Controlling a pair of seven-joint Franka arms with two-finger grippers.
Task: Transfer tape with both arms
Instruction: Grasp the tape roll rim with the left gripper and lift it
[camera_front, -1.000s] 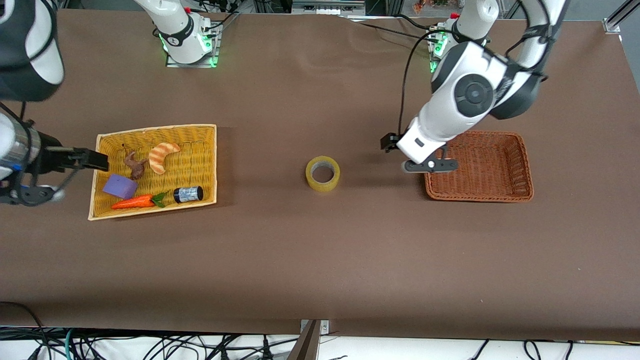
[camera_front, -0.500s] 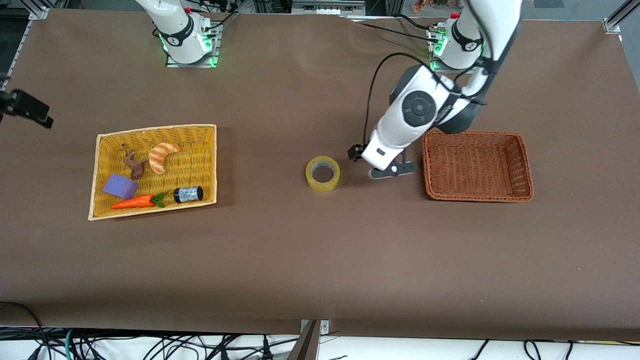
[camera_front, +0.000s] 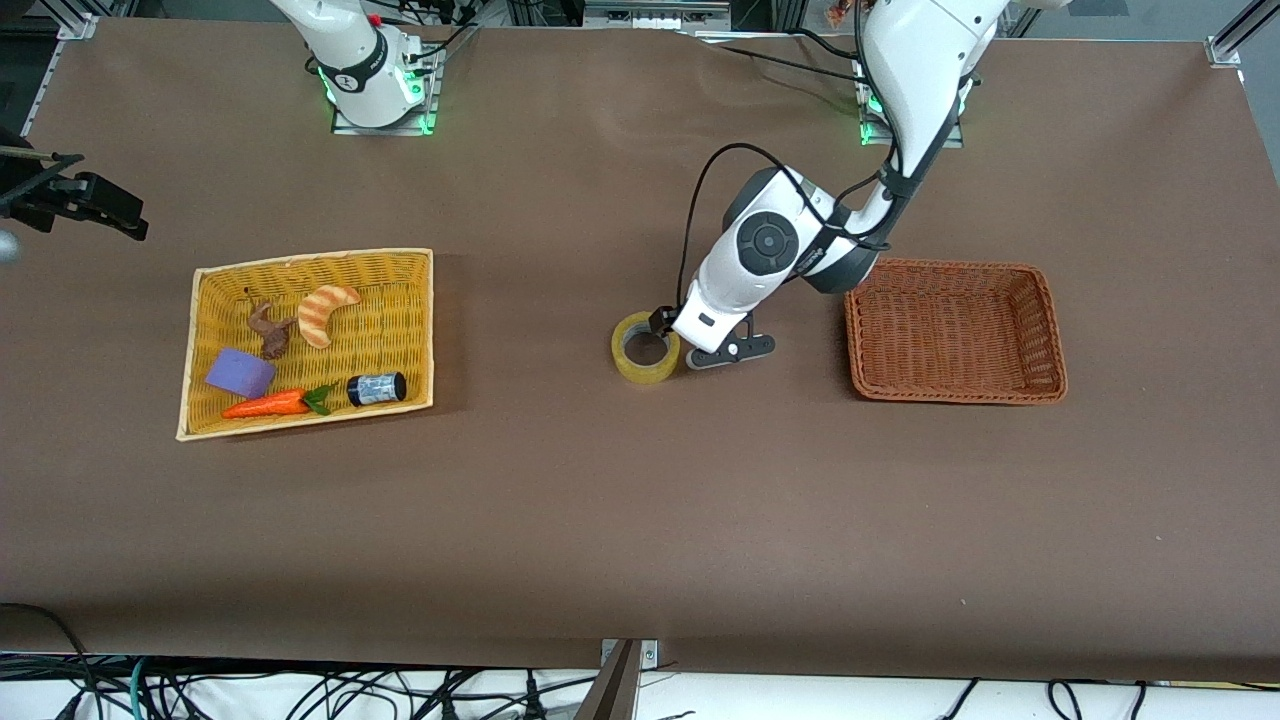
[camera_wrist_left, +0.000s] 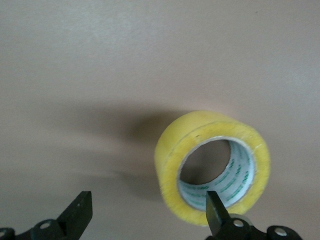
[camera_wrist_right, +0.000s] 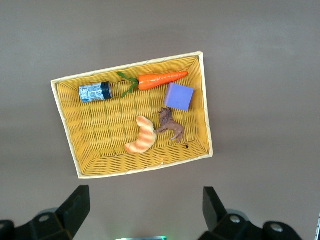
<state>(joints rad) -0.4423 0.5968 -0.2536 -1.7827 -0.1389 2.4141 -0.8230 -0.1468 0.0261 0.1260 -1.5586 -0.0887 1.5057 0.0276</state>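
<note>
Jaws of our left gripper gape wide, now lowered from the brown wicker basket to the yellowish translucent tape roll at frame centre on the tabletop; pickup looks imminent. Our right gripper, jaws wide, waits above the yellow basket.

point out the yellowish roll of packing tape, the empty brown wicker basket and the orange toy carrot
yellowish roll of packing tape (camera_front: 641, 371), front view, on its outer wall
empty brown wicker basket (camera_front: 955, 394), front view, on its nearest rim
orange toy carrot (camera_front: 265, 405), front view, on its orange body
</note>
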